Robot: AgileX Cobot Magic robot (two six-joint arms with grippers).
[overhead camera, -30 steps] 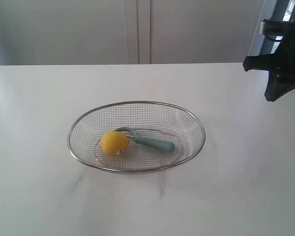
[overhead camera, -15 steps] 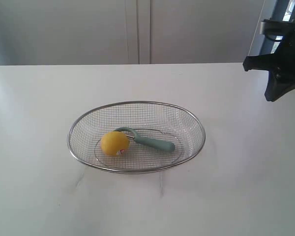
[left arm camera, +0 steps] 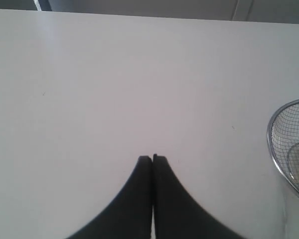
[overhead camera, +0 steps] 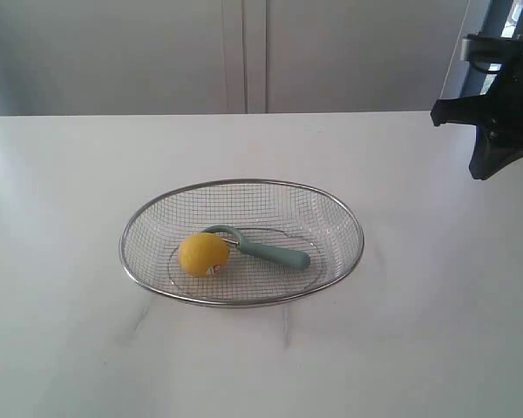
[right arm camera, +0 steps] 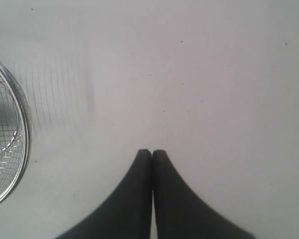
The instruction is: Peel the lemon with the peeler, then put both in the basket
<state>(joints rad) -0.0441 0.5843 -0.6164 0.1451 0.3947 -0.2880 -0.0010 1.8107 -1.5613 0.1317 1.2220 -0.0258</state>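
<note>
White table [overhead camera: 70,348], peeler [overhead camera: 275,254] in basket [overhead camera: 241,183], hook at lemon [overhead camera: 203,254], handle right, L gripper [left arm camera: 152,158] & R gripper [right arm camera: 151,152] closed

- The left tool [left arm camera: 152,158] is closed, its two black fingers [left arm camera: 137,194] pressed flat together from tip to base, gripping nothing.
- The right tool [right arm camera: 151,152] is closed the same way, its halves meeting along one thin seam, and it is empty.
- The right arm [overhead camera: 497,113] shows as a dark shape raised at the exterior view's right edge.
</note>
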